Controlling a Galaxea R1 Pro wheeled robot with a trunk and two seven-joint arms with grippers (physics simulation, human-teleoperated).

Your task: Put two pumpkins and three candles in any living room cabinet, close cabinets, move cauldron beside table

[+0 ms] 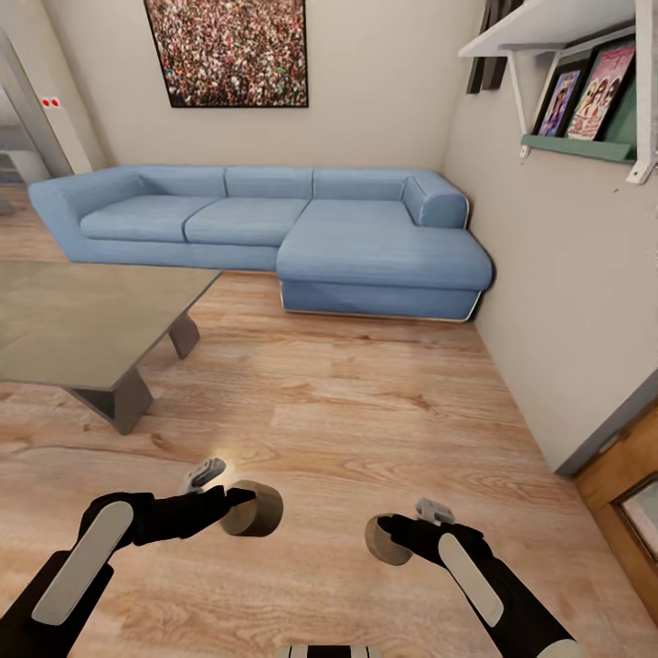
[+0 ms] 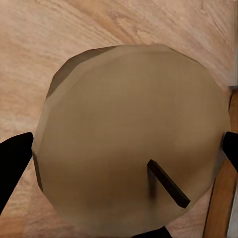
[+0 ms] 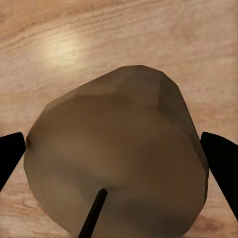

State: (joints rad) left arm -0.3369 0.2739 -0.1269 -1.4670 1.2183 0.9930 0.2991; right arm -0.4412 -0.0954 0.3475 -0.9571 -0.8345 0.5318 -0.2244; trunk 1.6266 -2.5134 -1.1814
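Observation:
Each of my hands carries a squat tan candle above the wooden floor. My left gripper (image 1: 239, 508) is shut on one candle (image 1: 256, 509); the left wrist view shows that candle (image 2: 129, 134) end-on with its dark wick, black fingers (image 2: 12, 163) at both sides. My right gripper (image 1: 388, 537) is shut on the other candle (image 1: 382, 541), which the right wrist view shows as a candle (image 3: 116, 158) between two black fingertips (image 3: 220, 161). The low grey table (image 1: 64, 320) with its angled slab legs stands at the left. At the right edge is a brown wooden front (image 1: 631, 484), possibly the cabinet.
A blue corner sofa (image 1: 274, 228) runs along the far wall under a framed picture (image 1: 228, 50). The right-hand wall (image 1: 567, 302) carries a white shelf and a green ledge with picture books (image 1: 585, 91). Open wooden floor (image 1: 366, 384) lies between table, sofa and wall.

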